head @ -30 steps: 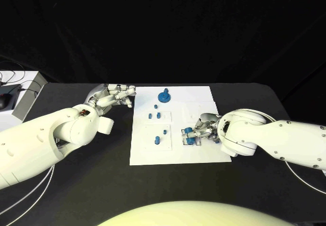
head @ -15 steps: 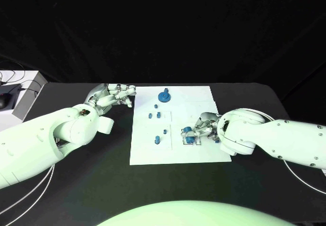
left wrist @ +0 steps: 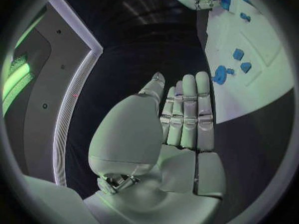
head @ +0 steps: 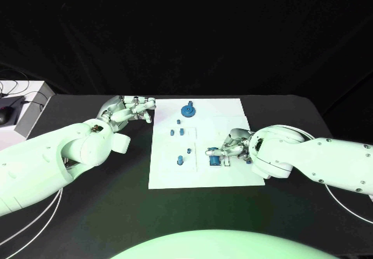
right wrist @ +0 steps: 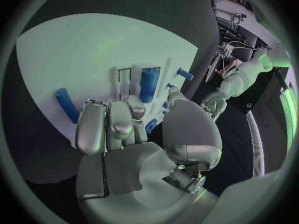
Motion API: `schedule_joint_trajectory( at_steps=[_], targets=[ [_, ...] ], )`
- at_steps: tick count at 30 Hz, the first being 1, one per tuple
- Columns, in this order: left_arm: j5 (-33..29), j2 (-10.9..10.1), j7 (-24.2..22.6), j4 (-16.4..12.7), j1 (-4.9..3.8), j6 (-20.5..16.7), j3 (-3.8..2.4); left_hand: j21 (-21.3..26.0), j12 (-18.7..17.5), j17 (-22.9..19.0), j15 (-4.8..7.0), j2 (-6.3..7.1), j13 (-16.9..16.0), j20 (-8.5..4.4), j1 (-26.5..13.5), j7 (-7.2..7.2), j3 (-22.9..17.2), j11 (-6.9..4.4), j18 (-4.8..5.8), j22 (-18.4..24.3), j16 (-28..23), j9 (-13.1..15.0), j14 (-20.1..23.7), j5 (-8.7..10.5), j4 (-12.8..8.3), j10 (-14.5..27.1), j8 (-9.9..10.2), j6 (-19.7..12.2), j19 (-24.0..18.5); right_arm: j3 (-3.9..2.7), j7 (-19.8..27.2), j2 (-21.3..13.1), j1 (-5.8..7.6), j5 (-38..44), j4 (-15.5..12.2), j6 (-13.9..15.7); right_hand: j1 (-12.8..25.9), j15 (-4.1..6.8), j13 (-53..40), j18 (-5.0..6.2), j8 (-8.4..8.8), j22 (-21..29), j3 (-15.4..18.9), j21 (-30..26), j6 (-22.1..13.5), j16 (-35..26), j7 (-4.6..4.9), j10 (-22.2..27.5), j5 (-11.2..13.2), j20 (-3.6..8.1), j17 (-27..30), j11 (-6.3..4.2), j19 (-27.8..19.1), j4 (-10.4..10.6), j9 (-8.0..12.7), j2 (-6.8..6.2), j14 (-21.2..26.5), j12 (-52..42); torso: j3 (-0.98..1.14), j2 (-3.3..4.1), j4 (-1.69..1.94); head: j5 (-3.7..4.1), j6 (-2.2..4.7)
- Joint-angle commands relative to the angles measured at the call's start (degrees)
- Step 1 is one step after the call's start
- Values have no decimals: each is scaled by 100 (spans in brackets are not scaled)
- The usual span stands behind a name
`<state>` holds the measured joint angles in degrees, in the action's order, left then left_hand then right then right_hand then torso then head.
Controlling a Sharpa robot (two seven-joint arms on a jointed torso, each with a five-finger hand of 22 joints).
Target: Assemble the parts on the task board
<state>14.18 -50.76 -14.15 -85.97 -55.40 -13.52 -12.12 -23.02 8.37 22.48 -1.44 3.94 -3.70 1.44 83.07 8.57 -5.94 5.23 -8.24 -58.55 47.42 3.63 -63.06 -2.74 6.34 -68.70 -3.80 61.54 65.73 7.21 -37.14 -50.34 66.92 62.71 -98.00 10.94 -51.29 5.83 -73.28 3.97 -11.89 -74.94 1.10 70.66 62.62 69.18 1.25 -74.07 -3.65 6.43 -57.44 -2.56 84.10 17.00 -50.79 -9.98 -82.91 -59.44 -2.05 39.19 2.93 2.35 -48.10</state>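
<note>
The white task board [head: 204,175] lies mid-table. On it are a round blue part [head: 188,110] at the far edge and several small blue pegs, such as one peg [head: 180,159] near the left side. My right hand [head: 235,149] rests over the board's right half. Its thumb and fingers are just clear of a blue cylinder [right wrist: 148,84] beside a narrow slot; the same cylinder [head: 213,154] sticks out left of the fingers. A second blue cylinder [right wrist: 65,104] lies loose on the board. My left hand [head: 128,110] hovers off the board's far left corner with straight fingers [left wrist: 187,109], holding nothing.
A white box with cables and a dark mouse [head: 8,114] sits at the table's far left edge. Black tabletop [head: 93,205] surrounds the board on all sides. The left wrist view shows the board [left wrist: 268,94] and the round part [left wrist: 219,75] beyond the fingers.
My right hand has stayed nearly in place, and the blue cylinder now stands out more clearly at its fingertips. The left hand has stayed still.
</note>
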Motion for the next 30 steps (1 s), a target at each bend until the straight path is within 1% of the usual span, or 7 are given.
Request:
schedule_joint_trajectory(
  at_steps=[1,11,15,18,21,25,30],
  targets=[
    [-33,3,-30,-14,4,64,-3,26,20,-1,-7,-24,3,15,-39,20,-6,-14,31,-6,-31,5,-49,-23,33,34,-24,-12,35,5,81,-67,-18,50,-56,126,-42,-8,-3,-56,-30,-1018,-11,8,23,-27,21,-32,24,10,-8,14,452,-13,-9,31,-9,14,2,2,0,0,3],
    [-36,6,-41,-8,5,64,-2,26,20,-1,-7,-24,3,15,-39,20,-6,-14,31,-6,-31,5,-49,-23,33,34,-24,-12,35,-11,687,-502,-3,-90,-301,502,-473,-8,-13,-56,-63,-1015,27,7,18,-15,19,-45,-413,13,-23,3,450,-146,-30,427,-13,-8,6,-2,-6,39,30],
    [-37,8,-49,-5,5,61,-2,26,20,-1,-7,-24,3,15,-39,20,-6,-14,31,-6,-31,5,-49,-23,33,34,-24,-12,35,-25,833,-750,79,-153,-339,406,-523,-6,-23,-59,-56,-1021,76,28,19,-3,17,-51,-540,12,-36,7,452,-203,-24,455,-15,-24,4,-1,-10,68,44],
    [-37,12,-55,-6,6,58,-2,26,20,-1,-7,-24,3,15,-39,20,-6,-14,31,-6,-31,5,-49,-23,33,34,-24,-12,35,-30,832,-947,145,-137,-284,84,-556,-9,-29,-58,-35,-1019,120,24,15,5,23,-46,-750,10,-46,14,450,-299,-8,519,-13,-27,0,-3,-8,91,56],
    [-37,19,-60,-8,6,57,-2,26,20,-1,-7,-24,3,15,-39,20,-6,-14,31,-6,-31,5,-49,-23,33,34,-24,-12,35,-32,799,-1085,177,-48,-162,-193,-633,-18,-20,-55,28,-1018,211,12,21,-7,38,-28,-1176,2,-38,22,448,-511,51,657,-11,1,1,1,-1,133,82],
    [-37,27,-63,-9,6,59,-2,26,20,-1,-7,-24,3,15,-39,20,-6,-14,31,-6,-31,5,-49,-23,33,34,-24,-12,35,-32,729,-1234,198,213,-9,-555,-663,-16,-28,-59,66,-1024,422,33,52,1,33,-36,-1375,1,-57,20,448,-801,79,852,-11,4,8,0,-12,162,81],
    [-38,37,-65,-5,10,64,-2,26,20,-1,-7,-24,3,15,-39,20,-6,-14,31,-6,-31,5,-49,-23,33,34,-24,-12,35,-26,602,-1303,185,531,60,-889,-701,-11,-40,-67,74,-1033,490,70,81,18,23,-51,-1560,4,-87,15,451,-870,79,946,-16,-1,10,6,-15,202,84]
  ],
)
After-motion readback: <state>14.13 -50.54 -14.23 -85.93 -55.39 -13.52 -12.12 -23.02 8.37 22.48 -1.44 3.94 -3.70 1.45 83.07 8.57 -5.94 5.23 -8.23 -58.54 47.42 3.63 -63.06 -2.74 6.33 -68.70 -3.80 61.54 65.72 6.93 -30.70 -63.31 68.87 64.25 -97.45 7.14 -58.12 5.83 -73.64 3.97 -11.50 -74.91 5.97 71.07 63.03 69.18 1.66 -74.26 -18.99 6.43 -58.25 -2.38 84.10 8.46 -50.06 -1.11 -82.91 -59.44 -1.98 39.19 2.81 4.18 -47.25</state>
